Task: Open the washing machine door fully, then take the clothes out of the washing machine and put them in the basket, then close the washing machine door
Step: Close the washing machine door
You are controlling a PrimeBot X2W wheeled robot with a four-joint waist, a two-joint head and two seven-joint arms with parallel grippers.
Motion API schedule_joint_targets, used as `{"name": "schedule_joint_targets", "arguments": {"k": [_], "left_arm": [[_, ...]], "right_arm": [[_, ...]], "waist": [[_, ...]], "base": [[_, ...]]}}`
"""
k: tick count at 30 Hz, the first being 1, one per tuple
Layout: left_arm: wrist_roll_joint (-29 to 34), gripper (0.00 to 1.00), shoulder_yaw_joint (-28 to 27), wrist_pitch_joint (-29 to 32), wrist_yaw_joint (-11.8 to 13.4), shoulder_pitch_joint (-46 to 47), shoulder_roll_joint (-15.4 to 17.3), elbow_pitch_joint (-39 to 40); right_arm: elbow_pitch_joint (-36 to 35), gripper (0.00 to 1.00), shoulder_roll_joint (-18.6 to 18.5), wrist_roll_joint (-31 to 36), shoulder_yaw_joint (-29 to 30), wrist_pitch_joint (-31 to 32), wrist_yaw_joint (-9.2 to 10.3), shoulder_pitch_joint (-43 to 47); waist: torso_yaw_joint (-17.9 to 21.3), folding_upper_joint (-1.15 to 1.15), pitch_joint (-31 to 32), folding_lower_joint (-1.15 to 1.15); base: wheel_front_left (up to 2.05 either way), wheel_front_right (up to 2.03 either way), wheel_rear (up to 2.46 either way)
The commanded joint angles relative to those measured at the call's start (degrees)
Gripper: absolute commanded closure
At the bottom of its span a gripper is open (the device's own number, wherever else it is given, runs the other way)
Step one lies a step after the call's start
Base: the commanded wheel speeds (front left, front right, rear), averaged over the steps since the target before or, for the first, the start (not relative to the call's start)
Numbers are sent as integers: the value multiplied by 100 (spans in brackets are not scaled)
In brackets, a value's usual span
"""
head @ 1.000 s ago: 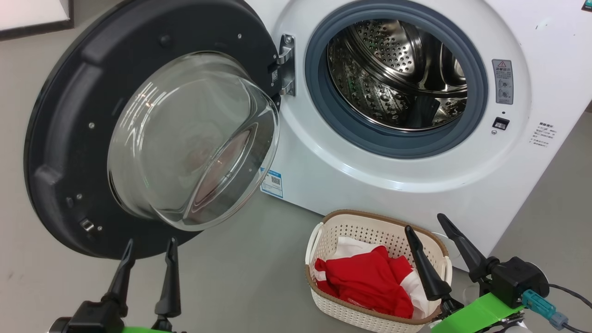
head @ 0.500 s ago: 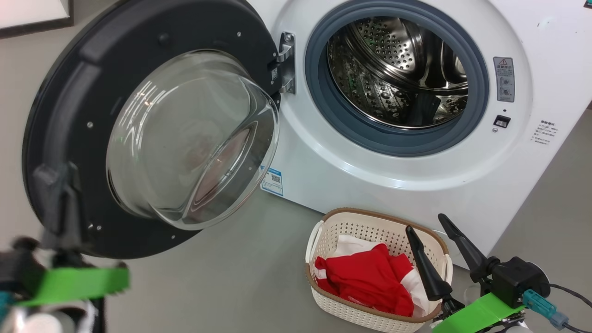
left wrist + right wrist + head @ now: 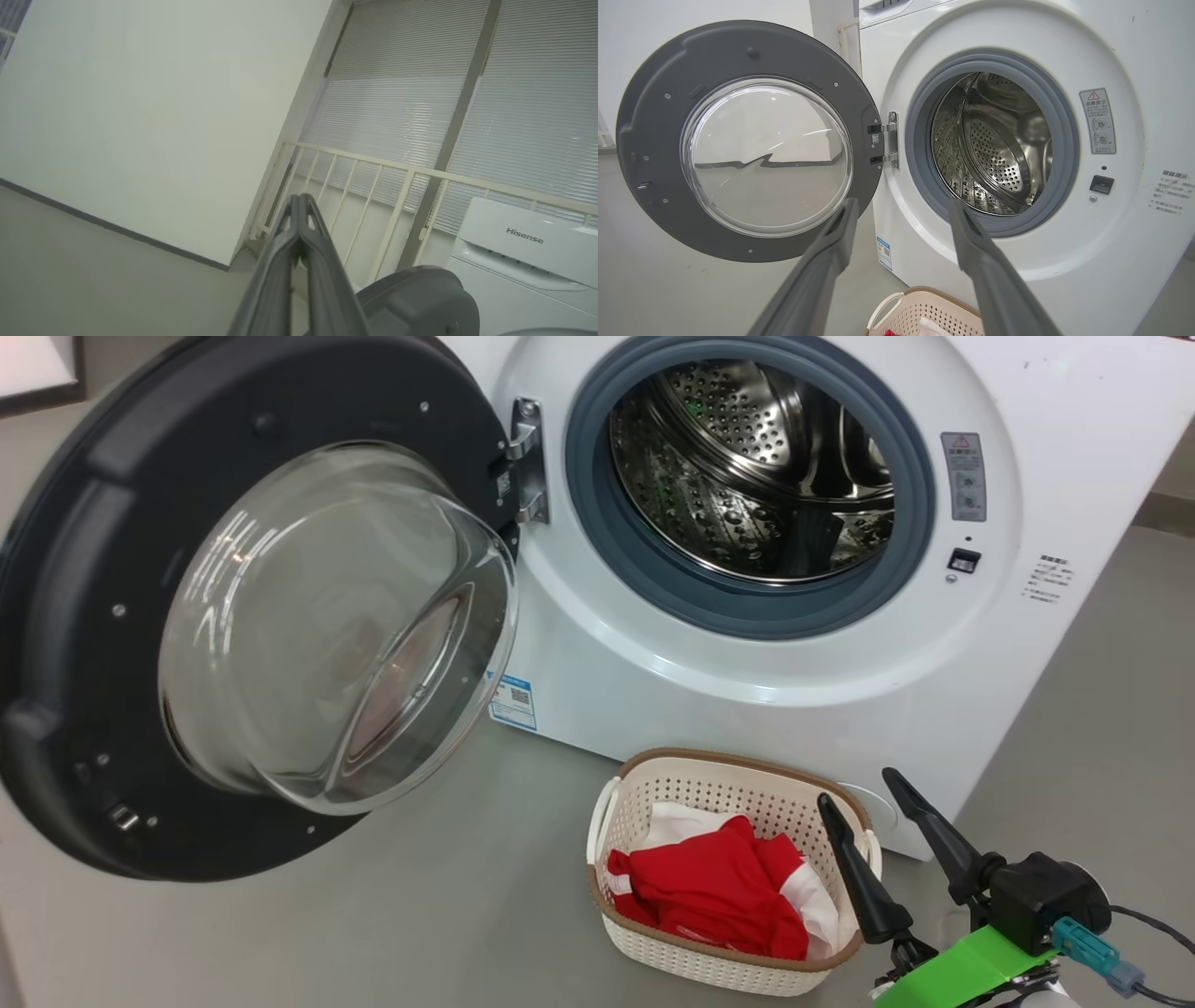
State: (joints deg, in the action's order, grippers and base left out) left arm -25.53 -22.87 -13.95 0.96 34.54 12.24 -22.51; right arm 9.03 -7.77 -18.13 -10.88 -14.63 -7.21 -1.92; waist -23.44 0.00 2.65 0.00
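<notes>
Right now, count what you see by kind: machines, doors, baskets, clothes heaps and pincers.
Washing machine: 1
Washing machine door: 1
Basket: 1
Heap of red and white clothes: 1
Pincers: 2 (left pincer, right pincer)
Total: 6

Red and white clothes (image 3: 719,894), cream brown-rimmed basket (image 3: 653,784), white washing machine (image 3: 1074,392).

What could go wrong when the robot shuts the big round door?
The washing machine door stands wide open, and the left fingers are shut and point toward the wall, so a push might slip off it. The basket sits on the floor close to the washing machine; the open right fingers beside it might knock it and spill the clothes.
</notes>
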Motion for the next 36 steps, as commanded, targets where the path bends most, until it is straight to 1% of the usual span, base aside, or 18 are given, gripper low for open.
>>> {"name": "schedule_joint_targets", "arguments": {"k": [1, 3, 5, 9, 10, 13, 16, 20, 26, 31, 36], "left_arm": [[-220, 100, -274, 101, -30, 343, 337, -159], [-559, 100, -501, 270, -48, 644, 423, -657], [-759, 100, -632, 462, -72, 890, 595, -1143], [-1204, 100, -849, 1113, -89, 1282, 816, -2029], [-1204, 100, -849, 1113, -89, 1282, 816, -2029], [-1465, 100, -954, 1660, -74, 1465, 938, -2598], [-1833, 100, -1134, 2207, -91, 1662, 950, -3061], [-2095, 100, -1215, 2713, -187, 1826, 991, -3443], [-2405, 100, -1343, 3306, -301, 1945, 1072, -3836], [-2499, 100, -1325, 3671, -397, 1930, 1102, -4016], [-2659, 100, -1333, 4086, -546, 1869, 1041, -4108]], "right_arm": [[-125, 0, -93, -79, -136, -37, -28, -273], [-98, 0, -113, -80, -106, -37, -28, -285], [-82, 0, -118, -74, -101, -37, -28, -294], [-48, 0, -106, -77, -132, -37, -28, -292], [-48, 0, -106, -77, -132, -37, -28, -292], [-27, 0, -99, -87, -149, -37, -28, -286], [-7, 0, -96, -90, -163, -37, -28, -271], [13, 0, -106, -99, -182, -37, -28, -285], [17, 0, -112, -118, -249, -37, -28, -288], [8, 0, -122, -141, -265, -37, -28, -263], [8, 0, -102, -158, -266, -37, -28, -247]], "waist": [[83, 0, -29, 0], [133, 0, -40, 0], [172, 0, -51, 0], [245, 0, -58, 0], [245, 0, -58, 0], [283, 0, -56, 0], [297, 0, -43, 0], [318, 0, -29, 0], [381, 0, -18, 0], [425, 0, -24, 0], [443, 0, -42, 0]], "base": [[0, 0, 0], [0, 0, 0], [0, 0, 0], [0, 0, 0], [0, 0, 0], [0, 0, 0], [0, 0, 0], [0, 0, 0], [0, 0, 0], [0, 0, 0], [0, 0, 0]]}}
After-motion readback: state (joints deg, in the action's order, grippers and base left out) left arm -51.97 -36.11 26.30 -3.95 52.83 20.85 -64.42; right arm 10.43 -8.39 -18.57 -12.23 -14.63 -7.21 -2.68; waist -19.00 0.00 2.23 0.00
